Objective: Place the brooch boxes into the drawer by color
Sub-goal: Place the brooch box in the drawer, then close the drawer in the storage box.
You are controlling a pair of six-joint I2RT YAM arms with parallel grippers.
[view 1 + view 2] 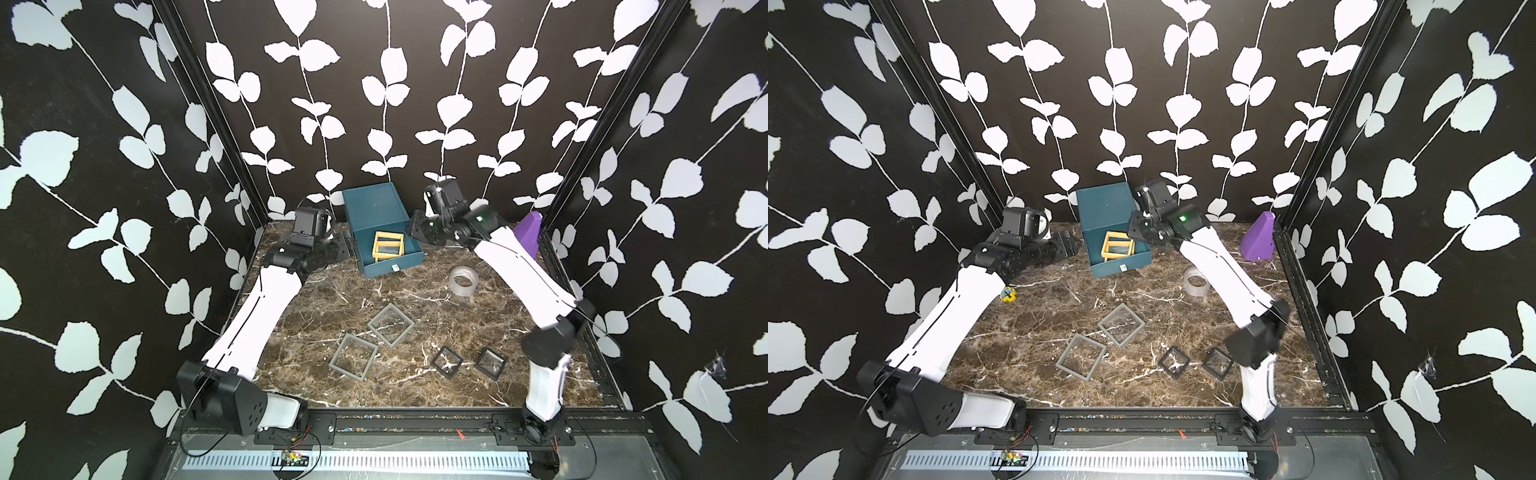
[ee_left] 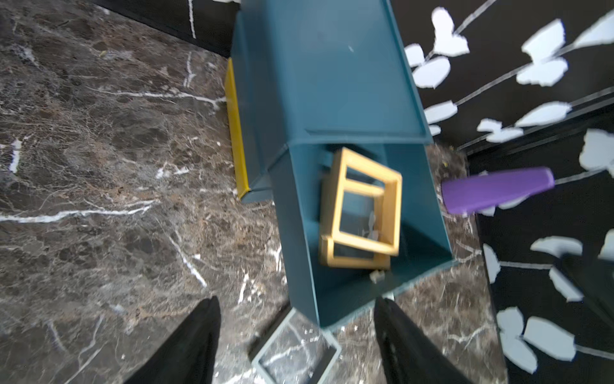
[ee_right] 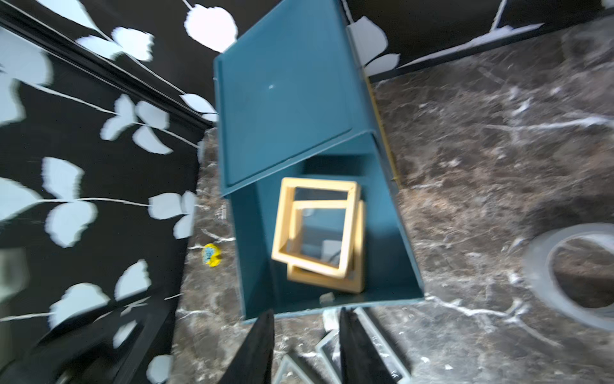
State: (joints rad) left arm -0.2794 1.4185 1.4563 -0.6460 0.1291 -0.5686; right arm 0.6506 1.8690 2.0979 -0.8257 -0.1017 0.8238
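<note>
- Two yellow boxes [image 1: 388, 246] lie overlapped in the open top drawer [image 1: 382, 270] of the chest [image 1: 372, 208], at 12 o'clock on the surface [image 1: 316, 316]. The upper one sits askew.
- Risk imo: shove that drawer shut and the tilted box could catch the chest's lip and jam. Or the light chest just skids back.
- Grey boxes [image 1: 391, 325] near centre, black boxes [image 1: 448, 361] around 5 o'clock, none put away yet.
- Left hand [image 2: 295, 301] hovers at the chest's 9 o'clock, fingers wide apart, empty.
- Right hand [image 3: 305, 312] is at 3 o'clock, with a narrower gap, also empty.
</note>
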